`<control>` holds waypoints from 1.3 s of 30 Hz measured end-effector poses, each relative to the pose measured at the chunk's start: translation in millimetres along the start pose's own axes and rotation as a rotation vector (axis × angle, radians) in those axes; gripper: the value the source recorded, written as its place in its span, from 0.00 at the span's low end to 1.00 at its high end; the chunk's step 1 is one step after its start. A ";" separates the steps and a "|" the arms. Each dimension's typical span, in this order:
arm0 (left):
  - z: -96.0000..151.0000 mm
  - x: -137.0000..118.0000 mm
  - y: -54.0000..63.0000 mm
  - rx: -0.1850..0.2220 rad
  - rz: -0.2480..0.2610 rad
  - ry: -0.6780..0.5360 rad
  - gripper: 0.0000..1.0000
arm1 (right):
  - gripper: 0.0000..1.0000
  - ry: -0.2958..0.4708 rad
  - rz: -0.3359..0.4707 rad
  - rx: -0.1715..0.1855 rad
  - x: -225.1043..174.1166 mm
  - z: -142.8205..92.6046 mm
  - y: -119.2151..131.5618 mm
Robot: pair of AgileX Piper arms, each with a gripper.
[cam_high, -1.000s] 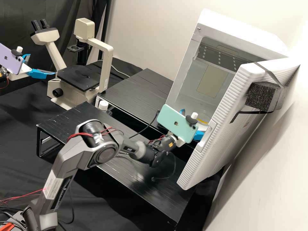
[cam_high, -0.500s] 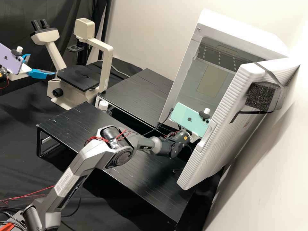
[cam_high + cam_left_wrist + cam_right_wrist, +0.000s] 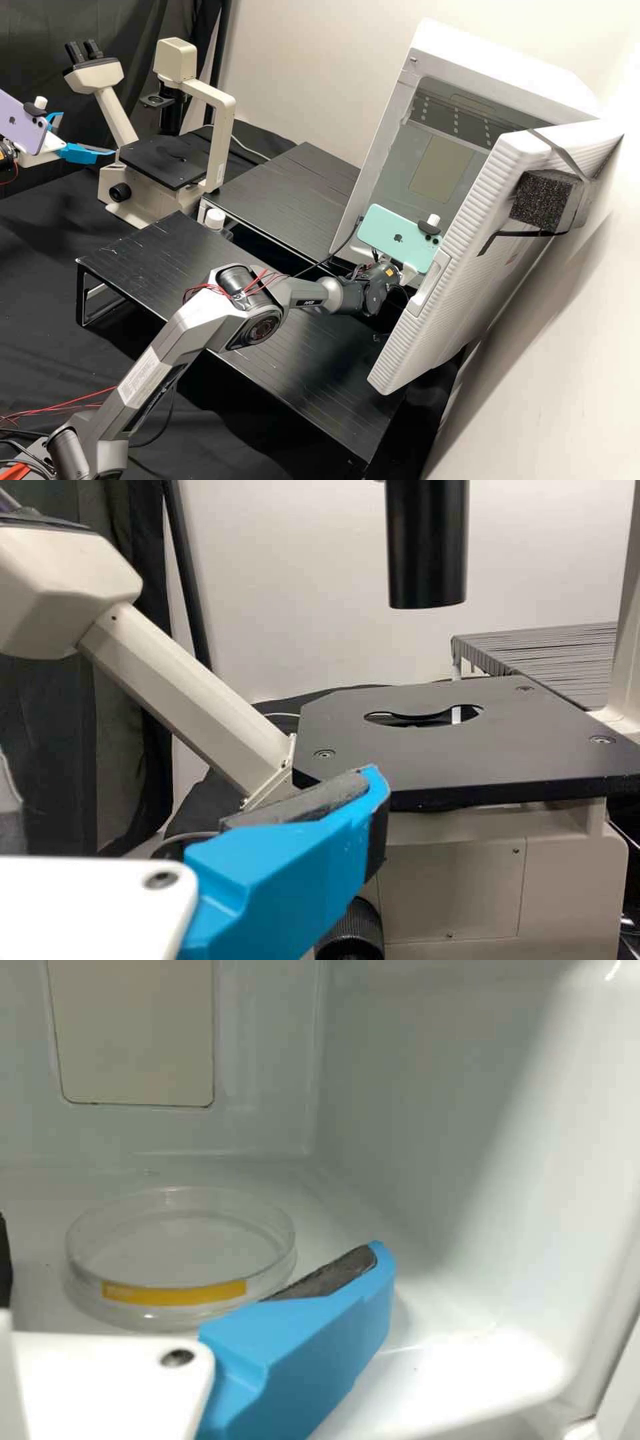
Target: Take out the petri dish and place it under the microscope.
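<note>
In the high view my right gripper is at the white incubator's opening, its fingers hidden behind the phone and door. The right wrist view shows this gripper open, its blue finger beside the near side of a clear petri dish with a yellow strip, flat on the incubator floor. A dark pad shows across from that finger. Beside the microscope stage, my left gripper is open and holds nothing. In the left wrist view, this gripper is before the holed black stage.
The incubator door stands open at the right, close to the right arm. Low black racks stand between microscope and incubator. A white-capped bottle is by the racks. The microscope's dark tube hangs above the stage.
The right arm has moved rightward to the incubator, its gripper now farther in behind the door's edge. It slowed over the last half second. The left gripper has stayed still.
</note>
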 end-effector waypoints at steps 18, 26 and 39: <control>0.0 0.0 0.0 0.000 0.000 0.000 1.00 | 0.00 -0.014 -0.018 -0.036 3.9 -5.2 -0.7; 0.0 0.0 0.0 0.000 0.000 0.000 1.00 | 0.00 -0.025 -0.022 -0.035 5.2 -2.3 -2.7; 0.0 0.0 0.0 0.000 0.000 0.000 1.00 | 0.00 -0.030 -0.033 -0.019 10.9 1.5 -9.8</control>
